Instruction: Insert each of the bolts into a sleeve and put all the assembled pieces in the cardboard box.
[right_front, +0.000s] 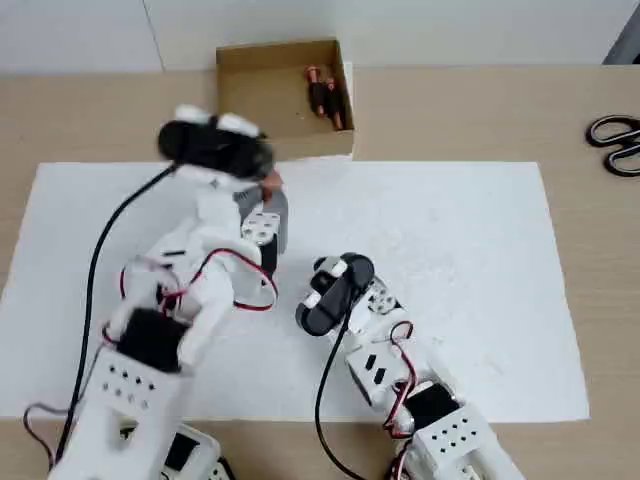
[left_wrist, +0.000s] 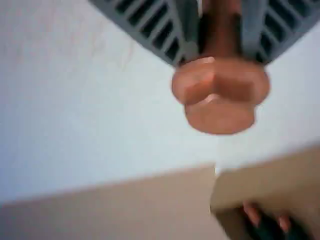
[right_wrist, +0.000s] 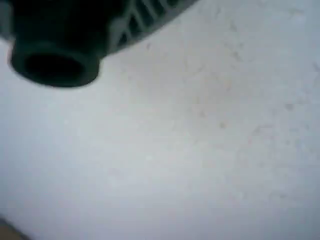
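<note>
The left arm (right_front: 190, 270) stretches far out over the white paper (right_front: 450, 250). Its left gripper (right_front: 268, 192) is just beside the near wall of the cardboard box (right_front: 300, 145). The right arm (right_front: 400, 380) is bent and low, and the right gripper (right_front: 322, 300) hangs over the paper, well back from the box. Orange and black pieces (right_front: 328, 95) lie in the box, beyond the left gripper. Scissors (right_front: 615, 142) lie on the table (right_front: 450, 110), far from both grippers. The left gripper's fingers (left_wrist: 145, 25) are pressed tight on an orange bolt (left_wrist: 220, 95), with its head sticking out past them. The right gripper pinches a black sleeve (right_wrist: 55, 57), and its open end shows.
</note>
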